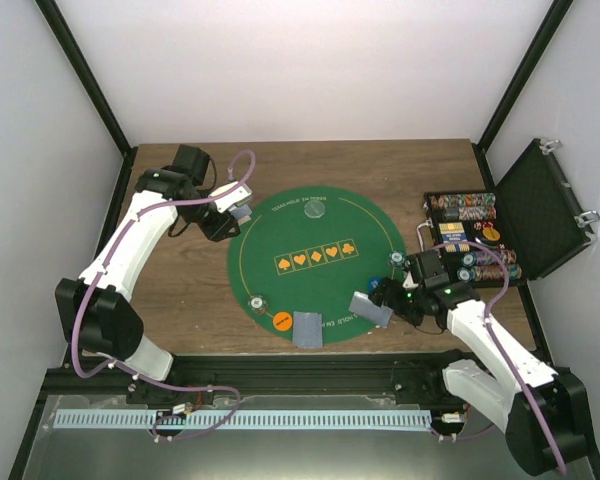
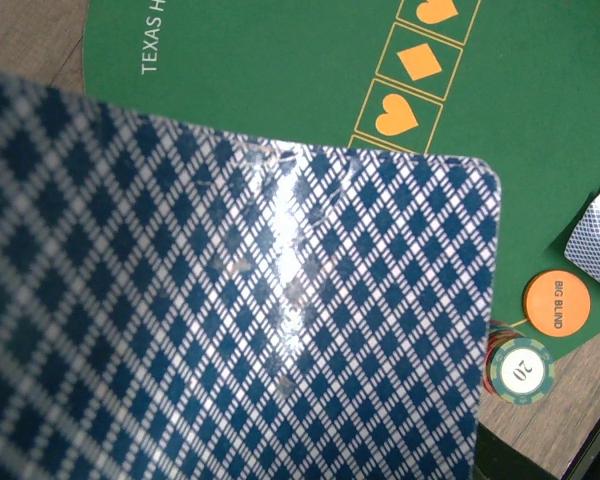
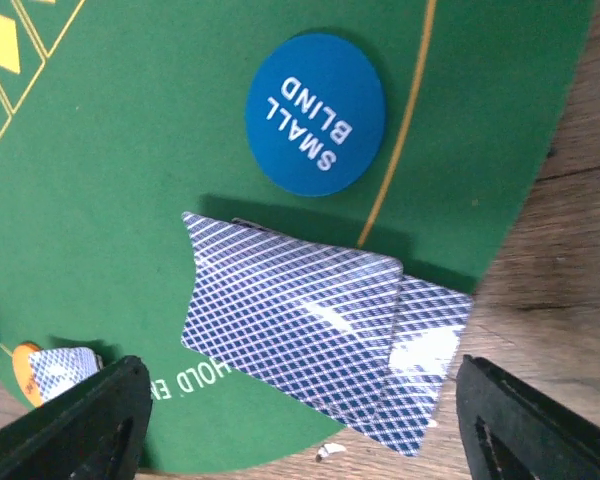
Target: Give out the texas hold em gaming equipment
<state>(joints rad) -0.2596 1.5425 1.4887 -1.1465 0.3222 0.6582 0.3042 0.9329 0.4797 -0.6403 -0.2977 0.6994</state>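
In the left wrist view a blue-diamond card back (image 2: 230,300) fills the frame and hides the fingers. From above, my left gripper (image 1: 234,212) is shut on those playing cards (image 1: 243,212) over the green mat's (image 1: 280,235) left edge. My right gripper (image 3: 300,405) stands open above two overlapping face-down cards (image 3: 300,310) that straddle the mat's (image 3: 130,180) right rim. Its black fingers (image 3: 80,420) are wide apart and touch neither card. A blue SMALL BLIND disc (image 3: 315,113) lies just beyond them. An orange BIG BLIND disc (image 2: 556,302), a chip marked 20 (image 2: 520,370) and more cards (image 1: 307,328) lie at the near rim.
An open black case (image 1: 540,205) with rows of chips (image 1: 470,235) stands on the table at the right, close behind my right gripper (image 1: 400,298). A clear disc (image 1: 315,210) lies at the mat's far side and a chip (image 1: 396,258) at its right edge.
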